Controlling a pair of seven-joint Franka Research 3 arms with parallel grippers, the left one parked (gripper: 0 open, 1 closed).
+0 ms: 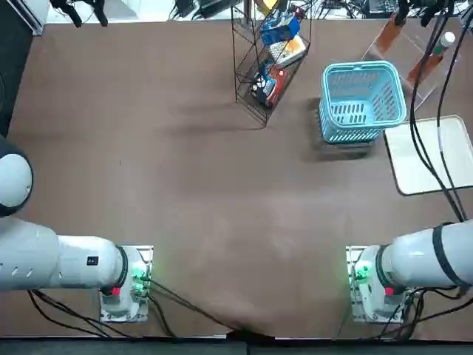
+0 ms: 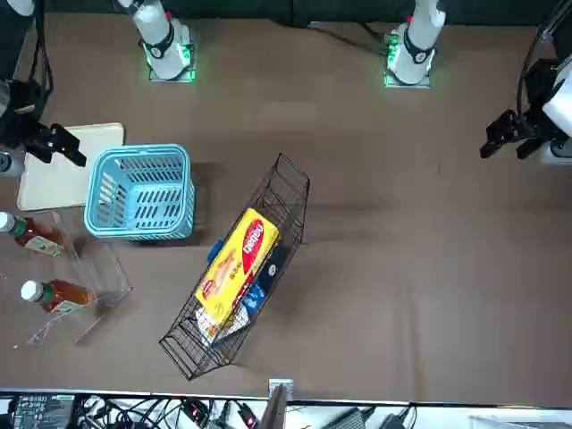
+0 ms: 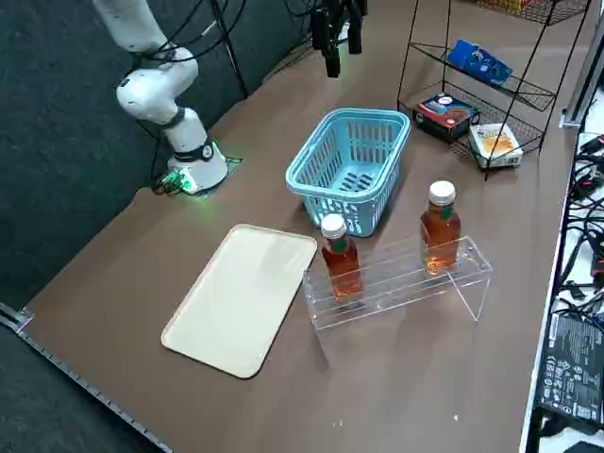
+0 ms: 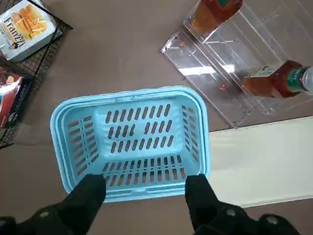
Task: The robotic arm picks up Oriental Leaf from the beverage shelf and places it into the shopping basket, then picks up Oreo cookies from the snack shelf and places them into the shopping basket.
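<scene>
the right gripper [image 4: 146, 182] hangs near the light blue basket [image 2: 140, 192], fingers spread wide, holding nothing. two tea bottles [image 3: 441, 228] [image 3: 341, 257] sit apart on the clear acrylic rack [image 3: 396, 283]. coming in low could clip and shove that rack, its edges being hard to make out; an off-centre grip might tip a bottle, probably by its white cap [image 3: 442, 192].

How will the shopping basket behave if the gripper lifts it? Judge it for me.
The shopping basket looks light for its size, being slotted and empty. Its thick rim suggests it would hold its shape, though the thin slotted walls might flex a little if squeezed.
</scene>
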